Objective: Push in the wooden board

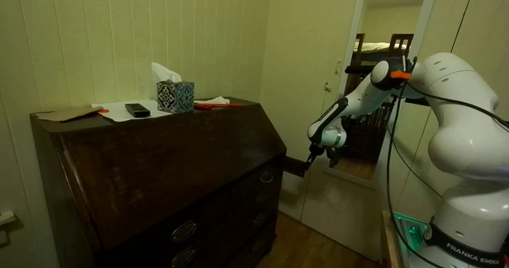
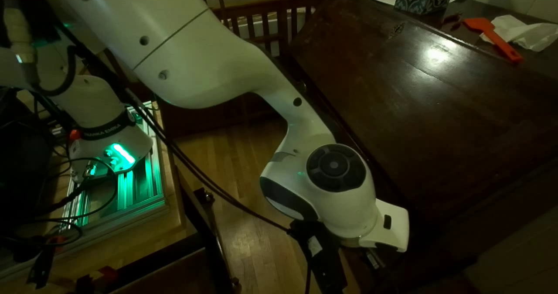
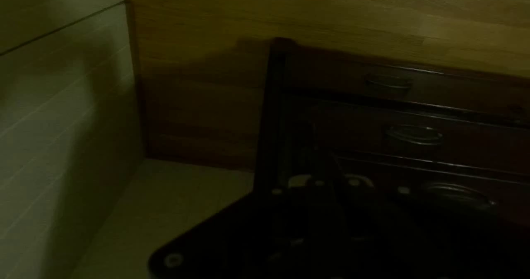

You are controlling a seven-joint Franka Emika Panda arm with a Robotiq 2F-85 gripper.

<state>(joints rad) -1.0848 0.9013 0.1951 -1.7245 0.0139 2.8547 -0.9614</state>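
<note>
The wooden board [image 1: 293,166] juts out from the right end of the dark desk [image 1: 175,152], just below the slanted panel. At its outer end stands my gripper [image 1: 308,163], pointing down with its fingers together. They look to be against or right beside the board's end; actual contact cannot be made out. Darkness covers most of the wrist view, where the gripper [image 3: 325,165] comes up from the bottom edge and the board does not stand out from the shadow. From above, the wrist hides the fingertips and the board in an exterior view.
On the desktop are a tissue box [image 1: 175,97], a remote [image 1: 137,110], papers and a red tool [image 2: 492,39]. Drawers with oval metal handles [image 3: 414,134] line the desk front. A panelled wall and a mirror [image 1: 368,140] stand behind the arm.
</note>
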